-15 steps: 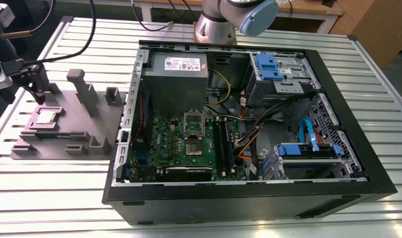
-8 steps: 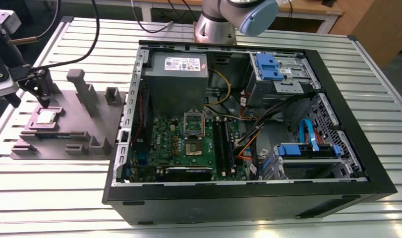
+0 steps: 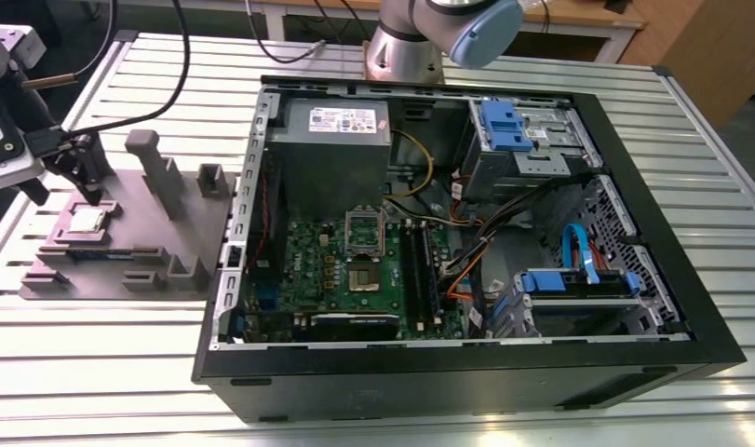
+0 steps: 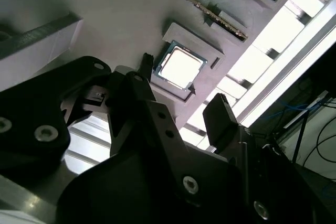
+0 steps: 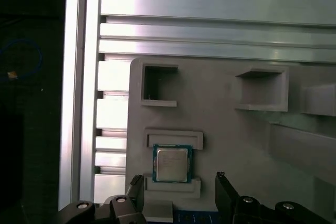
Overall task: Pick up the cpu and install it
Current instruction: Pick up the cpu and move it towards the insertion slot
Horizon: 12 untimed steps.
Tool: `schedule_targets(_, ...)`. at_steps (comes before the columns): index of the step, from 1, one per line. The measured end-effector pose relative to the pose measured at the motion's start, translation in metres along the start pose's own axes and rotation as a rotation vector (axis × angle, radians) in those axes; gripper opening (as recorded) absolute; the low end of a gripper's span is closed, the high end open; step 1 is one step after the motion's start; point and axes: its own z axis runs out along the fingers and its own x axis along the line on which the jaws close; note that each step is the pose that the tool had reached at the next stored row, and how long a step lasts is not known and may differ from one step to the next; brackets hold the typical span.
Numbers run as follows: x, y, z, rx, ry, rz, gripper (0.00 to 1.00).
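black two-fingered gripper point(image 4: 182, 80) hovering over the small square silver-topped cpu point(image 4: 178, 66), fingers spread wide, grasping nothing. cpu sitting flat in a recess of the grey moulded holder block point(image 3: 166, 233), which is lying on the slatted aluminium counter point(image 3: 104, 372), at the exterior view's left of the open black computer case point(image 3: 477, 372).

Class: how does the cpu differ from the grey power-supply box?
The cpu is small, flat and square; the power-supply box is far larger and deep. The cpu lies on the grey holder outside the computer case; the power-supply box sits inside it. Both look metallic grey.
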Motion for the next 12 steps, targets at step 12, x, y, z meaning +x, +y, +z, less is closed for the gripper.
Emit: schedule_targets(12,0.0016,-0.0027,0.0168,-0.0338,-0.001,0.0,0.65)
